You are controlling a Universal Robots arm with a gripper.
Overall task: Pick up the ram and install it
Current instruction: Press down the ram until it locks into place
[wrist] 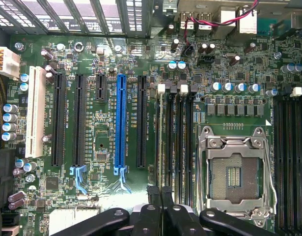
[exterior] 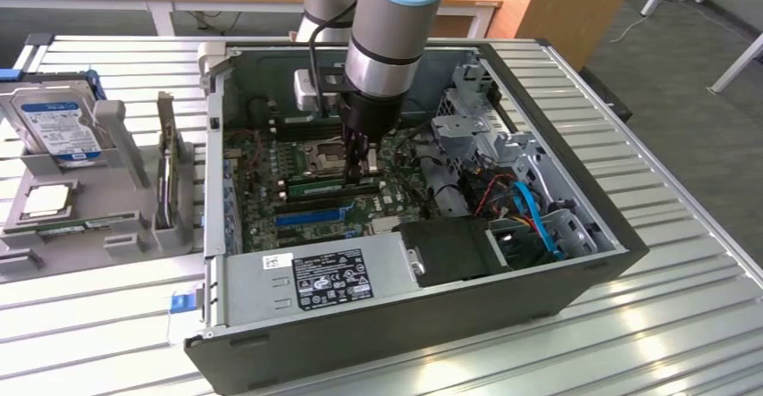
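Ram point(exterior: 320, 184) lies seated edge-on in a slot on the motherboard point(exterior: 280, 168), just beside the CPU socket point(exterior: 322, 155), inside the open PC case point(exterior: 573, 275). Looks light, stiff, thin, fragile: best held by the long top edge, clear of chips. Gripper point(exterior: 361, 174) points straight down, arm near vertical, tips at the ram's end. Fingers point(wrist: 160, 201) pressed together, nothing pinched.
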